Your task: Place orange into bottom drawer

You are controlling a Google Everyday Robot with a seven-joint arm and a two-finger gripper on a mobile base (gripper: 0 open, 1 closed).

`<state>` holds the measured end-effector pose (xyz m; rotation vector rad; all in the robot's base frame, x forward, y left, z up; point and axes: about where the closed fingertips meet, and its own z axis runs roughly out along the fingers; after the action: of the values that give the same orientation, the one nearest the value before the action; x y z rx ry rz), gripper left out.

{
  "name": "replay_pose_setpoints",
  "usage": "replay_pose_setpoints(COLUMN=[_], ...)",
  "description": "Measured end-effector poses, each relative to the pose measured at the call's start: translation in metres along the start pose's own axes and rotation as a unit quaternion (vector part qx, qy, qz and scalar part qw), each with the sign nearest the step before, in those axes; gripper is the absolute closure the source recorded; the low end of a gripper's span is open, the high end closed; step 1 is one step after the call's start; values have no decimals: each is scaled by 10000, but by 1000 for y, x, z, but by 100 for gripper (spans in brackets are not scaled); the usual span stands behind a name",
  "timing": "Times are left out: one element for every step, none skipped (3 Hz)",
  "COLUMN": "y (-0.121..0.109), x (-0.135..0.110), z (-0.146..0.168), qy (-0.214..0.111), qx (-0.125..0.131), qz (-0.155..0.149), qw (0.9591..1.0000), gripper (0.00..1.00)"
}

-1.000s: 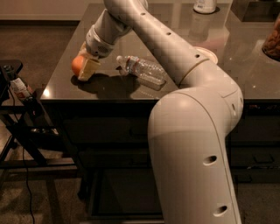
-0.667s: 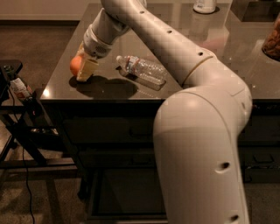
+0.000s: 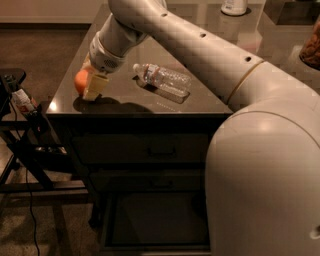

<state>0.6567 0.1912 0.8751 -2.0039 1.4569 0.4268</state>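
Observation:
The orange is at the front left corner of the dark countertop, just above the surface, with a shadow under it. My gripper reaches down from the upper right and is shut on the orange, with one pale finger on its right side. The other finger is hidden behind the fruit. The bottom drawer of the cabinet stands pulled out below, showing a plain dark interior. My large white arm covers the right half of the view.
A clear plastic water bottle lies on the countertop right of the gripper. Two shut handled drawers sit above the open one. A black stand with cables is left of the cabinet. A white container stands at the back.
The gripper with the orange has moved left and toward the countertop's front left corner. The bottle has not moved.

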Motion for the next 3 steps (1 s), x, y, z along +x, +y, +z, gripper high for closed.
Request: replay_pose_setpoints(y=[7, 35, 71], x=[-1, -5, -4], z=[-1, -11, -17], qy=[38, 53, -34], qx=[37, 247, 429], qz=[54, 251, 471], qw=[10000, 9994, 9980], gripper=[100, 100, 100])
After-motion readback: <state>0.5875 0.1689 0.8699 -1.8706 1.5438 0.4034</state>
